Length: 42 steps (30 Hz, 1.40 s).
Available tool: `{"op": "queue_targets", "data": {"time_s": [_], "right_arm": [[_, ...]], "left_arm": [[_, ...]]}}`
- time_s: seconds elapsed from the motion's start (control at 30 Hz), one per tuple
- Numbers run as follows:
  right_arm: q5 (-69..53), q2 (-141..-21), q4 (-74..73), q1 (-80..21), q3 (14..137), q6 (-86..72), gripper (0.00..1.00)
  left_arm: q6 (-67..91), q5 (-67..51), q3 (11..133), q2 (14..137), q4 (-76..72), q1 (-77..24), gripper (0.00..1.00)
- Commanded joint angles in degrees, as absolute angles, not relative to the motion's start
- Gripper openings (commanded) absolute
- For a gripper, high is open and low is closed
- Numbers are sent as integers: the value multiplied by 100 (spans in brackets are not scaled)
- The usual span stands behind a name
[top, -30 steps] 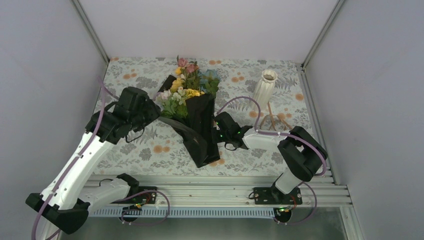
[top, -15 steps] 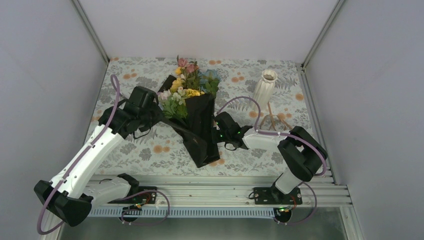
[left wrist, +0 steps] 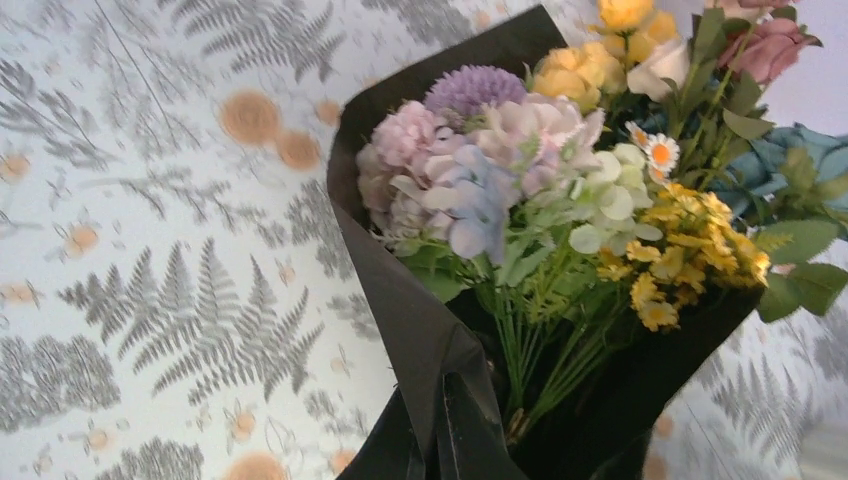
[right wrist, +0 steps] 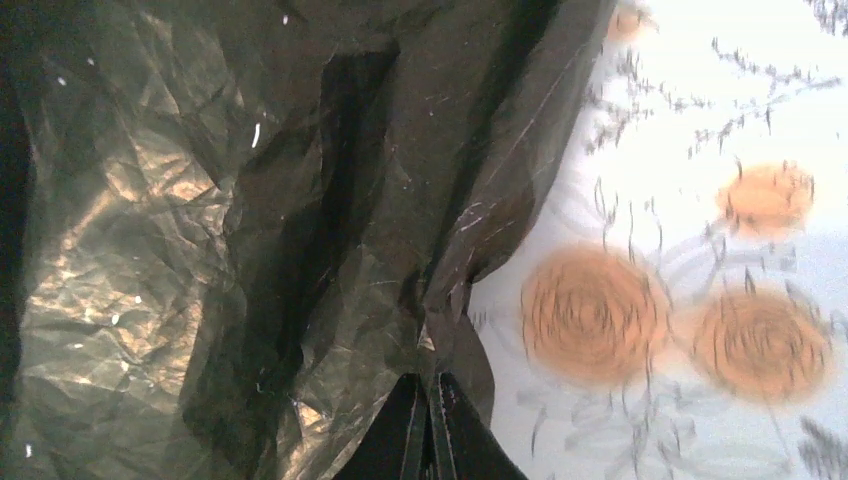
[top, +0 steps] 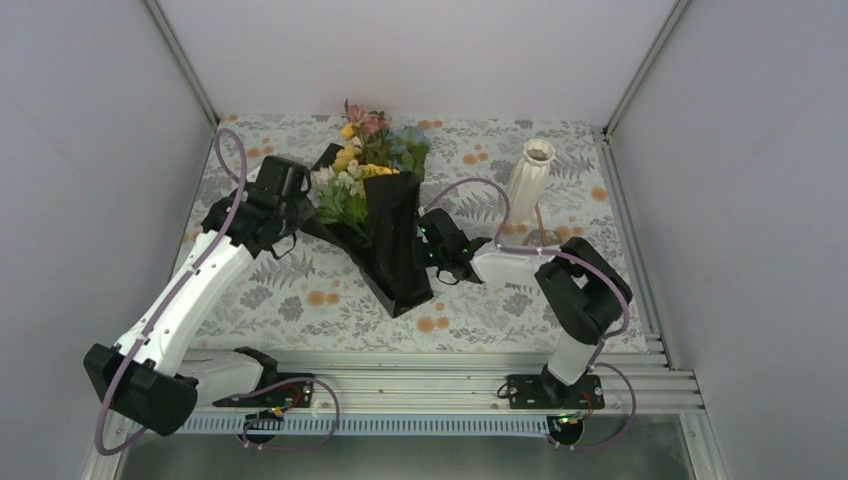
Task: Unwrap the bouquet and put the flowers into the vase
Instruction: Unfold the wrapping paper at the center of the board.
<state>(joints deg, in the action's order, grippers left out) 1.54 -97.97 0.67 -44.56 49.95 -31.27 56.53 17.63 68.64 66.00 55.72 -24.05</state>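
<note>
The bouquet (top: 385, 235) lies mid-table, its black sheet (left wrist: 410, 310) still folded round the green stems. The flowers (top: 368, 150) fan out toward the far wall; in the left wrist view the flowers (left wrist: 560, 170) show lilac, pink, yellow and white blooms. My left gripper (top: 305, 222) (left wrist: 444, 400) is shut on the sheet's left edge. My right gripper (top: 422, 247) (right wrist: 428, 385) is shut on the crinkled right edge of the sheet (right wrist: 250, 200). The white ribbed vase (top: 529, 176) stands upright at the back right, apart from both grippers.
A floral-print tablecloth (top: 300, 290) covers the table. A thin brown wire-like thing (top: 545, 232) lies just in front of the vase. White walls close in left, right and behind. An aluminium rail (top: 420, 372) runs along the near edge.
My left arm swung in to the bouquet and its gripper shut on the sheet's left edge. The bouquet, held from both sides, shifted toward the far left. The right gripper stayed shut.
</note>
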Motion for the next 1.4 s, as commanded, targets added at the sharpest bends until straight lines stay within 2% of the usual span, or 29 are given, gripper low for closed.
{"op": "queue_targets", "data": {"time_s": [0.0, 0.2, 0.37, 0.57, 0.63, 0.8, 0.9, 1.13, 1.23, 1.37], "right_arm": [[384, -10270, 481, -4275, 5595, -3103, 4], [273, -10927, 516, -4246, 6308, -3188, 4], [274, -11057, 415, -4241, 6438, -3188, 5], [389, -10774, 284, -4235, 6250, -3064, 16], [425, -10645, 223, -4237, 6183, -3002, 22], [513, -10144, -3, -4245, 5913, -2805, 34], [565, -9756, -117, -4245, 5683, -2726, 40], [423, -9053, -174, -4260, 5329, -2694, 43], [312, -8984, -175, -4295, 5286, -2650, 42], [161, -8957, -184, -4362, 5269, -2611, 42]], "left_arm": [[5033, 2028, 7107, 6857, 5059, -1907, 2], [4568, 1980, 7188, 7361, 4836, -1111, 2], [4465, 2041, 7100, 7558, 4869, -883, 3], [4436, 2174, 6964, 7428, 5001, -870, 3], [4431, 2196, 7002, 7389, 5090, -870, 13], [4257, 2220, 7177, 7239, 5285, -875, 54], [4237, 2340, 7326, 7101, 5422, -870, 67], [3430, 1970, 7636, 6838, 5271, -870, 85], [2800, 1178, 7625, 6752, 4965, -870, 90], [2300, -63, 7098, 6439, 4200, -870, 92]]}}
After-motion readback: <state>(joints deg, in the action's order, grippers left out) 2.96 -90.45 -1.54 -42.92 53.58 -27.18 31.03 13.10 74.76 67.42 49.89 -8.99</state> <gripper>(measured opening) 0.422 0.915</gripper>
